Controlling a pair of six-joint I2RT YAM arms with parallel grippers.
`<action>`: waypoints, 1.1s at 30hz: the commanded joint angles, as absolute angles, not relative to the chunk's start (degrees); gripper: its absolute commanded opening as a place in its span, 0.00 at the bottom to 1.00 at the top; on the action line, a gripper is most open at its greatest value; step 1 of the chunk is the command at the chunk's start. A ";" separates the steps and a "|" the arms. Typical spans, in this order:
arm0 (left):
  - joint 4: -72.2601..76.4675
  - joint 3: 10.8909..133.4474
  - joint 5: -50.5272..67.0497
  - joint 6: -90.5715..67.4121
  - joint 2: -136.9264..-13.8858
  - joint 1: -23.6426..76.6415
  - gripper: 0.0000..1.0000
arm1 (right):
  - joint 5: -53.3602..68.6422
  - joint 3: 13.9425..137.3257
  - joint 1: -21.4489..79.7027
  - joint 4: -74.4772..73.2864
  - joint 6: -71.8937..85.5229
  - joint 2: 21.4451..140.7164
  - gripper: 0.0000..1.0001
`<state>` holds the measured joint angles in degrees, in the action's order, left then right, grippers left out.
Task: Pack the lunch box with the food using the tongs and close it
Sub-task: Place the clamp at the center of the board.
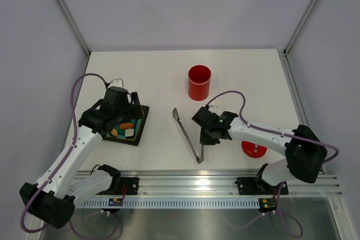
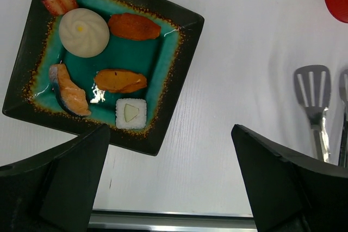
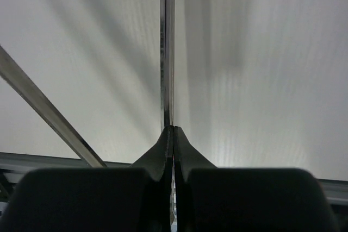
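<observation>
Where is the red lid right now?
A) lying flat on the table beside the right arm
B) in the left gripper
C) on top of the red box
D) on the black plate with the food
A: the lid lies flat on the table by the right arm, while the lunch box stands open farther back.

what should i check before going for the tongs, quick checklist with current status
1. Tongs lying free on the table, ungripped: ok.
2. Left gripper open, above the black tray: ok.
3. Right gripper open for a grasp: not ok, it is shut.
4. Red canister upright, lid off: ok.
5. Food pieces all on the tray: ok.
6. Red lid clear of the right arm: cannot tell, partly hidden.
</observation>
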<state>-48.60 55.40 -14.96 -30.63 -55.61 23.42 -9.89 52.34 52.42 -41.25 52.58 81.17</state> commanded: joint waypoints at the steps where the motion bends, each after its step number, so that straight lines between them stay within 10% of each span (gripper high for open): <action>1: -48.78 55.90 -16.96 -31.81 -54.32 23.55 0.99 | -14.32 58.00 54.49 -35.69 56.16 86.37 0.00; 12: -48.69 54.40 -15.73 -32.08 -54.66 23.64 0.99 | -12.05 66.00 55.02 -30.94 54.05 98.96 0.05; 17: -49.39 54.41 -15.12 -31.82 -55.55 23.55 0.99 | -12.48 66.53 55.02 -31.72 53.97 98.71 0.52; 26: -48.96 54.84 -13.97 -35.24 -57.04 26.71 0.99 | -23.54 67.86 53.09 -41.12 50.72 87.74 0.76; 28: -48.69 54.32 -15.55 -40.15 -57.83 29.43 0.99 | -24.17 66.45 48.88 -42.18 49.93 83.00 0.98; 33: -49.91 57.12 -22.13 -48.15 -65.01 42.67 0.99 | -24.34 61.35 38.33 -44.38 45.19 75.16 1.00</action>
